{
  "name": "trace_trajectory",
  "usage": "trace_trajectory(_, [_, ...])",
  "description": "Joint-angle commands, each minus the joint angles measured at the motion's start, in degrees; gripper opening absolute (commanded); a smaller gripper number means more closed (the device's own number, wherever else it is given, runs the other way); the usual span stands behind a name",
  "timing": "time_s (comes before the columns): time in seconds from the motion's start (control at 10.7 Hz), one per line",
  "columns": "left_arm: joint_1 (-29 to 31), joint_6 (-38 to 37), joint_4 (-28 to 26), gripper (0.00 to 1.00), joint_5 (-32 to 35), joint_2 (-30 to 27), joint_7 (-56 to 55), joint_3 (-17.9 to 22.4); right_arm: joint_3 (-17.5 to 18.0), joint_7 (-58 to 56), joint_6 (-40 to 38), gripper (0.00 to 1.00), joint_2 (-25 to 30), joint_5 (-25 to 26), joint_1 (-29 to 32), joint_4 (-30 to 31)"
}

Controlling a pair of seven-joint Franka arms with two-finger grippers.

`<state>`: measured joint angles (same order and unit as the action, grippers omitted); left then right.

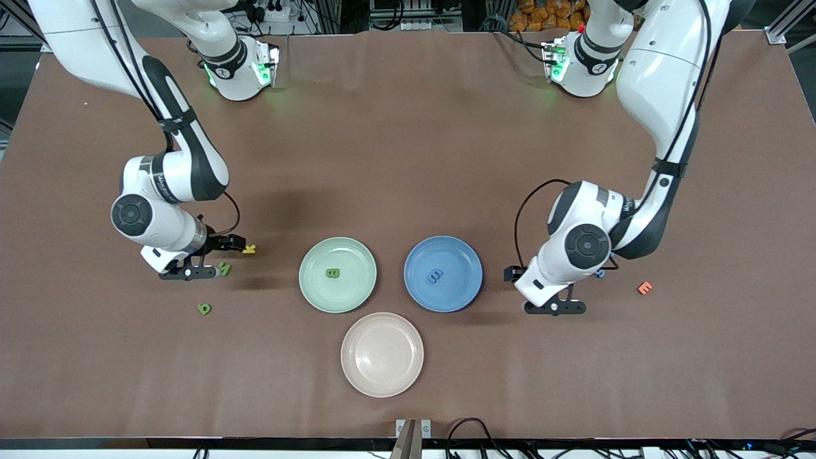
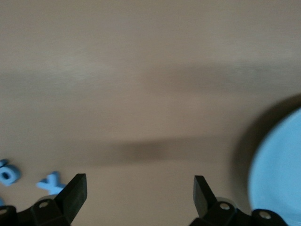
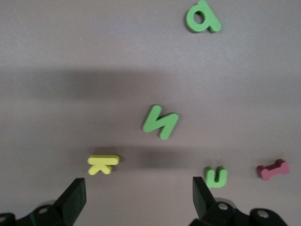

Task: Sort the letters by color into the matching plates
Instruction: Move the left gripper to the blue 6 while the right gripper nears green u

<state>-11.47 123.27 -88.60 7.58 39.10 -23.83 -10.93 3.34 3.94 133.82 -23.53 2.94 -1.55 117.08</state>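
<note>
Right gripper (image 3: 136, 197) hangs low over the table toward the right arm's end, fingers spread, nothing between them. Green N (image 3: 160, 122) lies just ahead of the fingertips; green a (image 3: 202, 18) lies past it; green u (image 3: 216, 176) and yellow K (image 3: 103, 165) lie near the fingertips.

Left gripper (image 2: 140, 195) hangs beside the blue plate (image 1: 472, 284), jaws wide and empty — blue X (image 2: 52, 182) and blue O (image 2: 8, 174) off to one side.

Mint green plate (image 1: 312, 255) holds a green B (image 1: 332, 273); blue plate holds a blue B (image 1: 435, 276).
</note>
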Motion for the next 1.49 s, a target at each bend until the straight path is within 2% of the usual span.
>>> trace_trajectory(0.0, [4.68,0.56,-7.45,1.00,2.08,-4.82,1.42,-0.32,0.96,-5.85,7.39,1.00,3.13,1.90,4.00,7.53])
trace_trajectory(0.19, [8.03,4.14,-12.97,1.00,4.63,-7.62,2.12,-0.67,0.96,-8.41,9.44,1.00,3.92,1.90,5.59,9.48])
trace_trajectory(0.37, [11.36,14.40,-22.01,1.00,4.64,-10.96,4.58,-0.76,1.05,-10.35,11.09,1.00,4.71,1.90,6.91,10.97])
trace_trajectory(0.47, [12.42,16.63,-24.58,1.00,4.29,-12.19,3.28,-0.76,1.05,-11.84,12.76,1.00,4.80,1.90,7.61,11.94])
trace_trajectory(0.56, [12.52,16.65,-25.04,1.00,4.11,-12.29,1.61,-0.41,1.05,-12.29,13.39,1.00,4.80,1.90,8.05,12.38])
trace_trajectory(0.84, [17.96,16.82,-25.92,1.00,4.02,-12.47,-0.76,-0.76,1.05,-12.47,15.59,1.00,4.37,1.98,8.58,13.18])
trace_trajectory(1.12, [17.80,17.78,-25.14,1.00,3.76,-10.63,-17.17,-0.85,1.14,-12.47,17.96,1.00,3.84,1.98,8.76,14.06])
trace_trajectory(1.4, [16.75,20.25,-23.30,1.00,3.58,-8.18,-26.24,-0.94,1.14,-13.08,19.28,1.00,3.31,1.98,9.55,14.58])
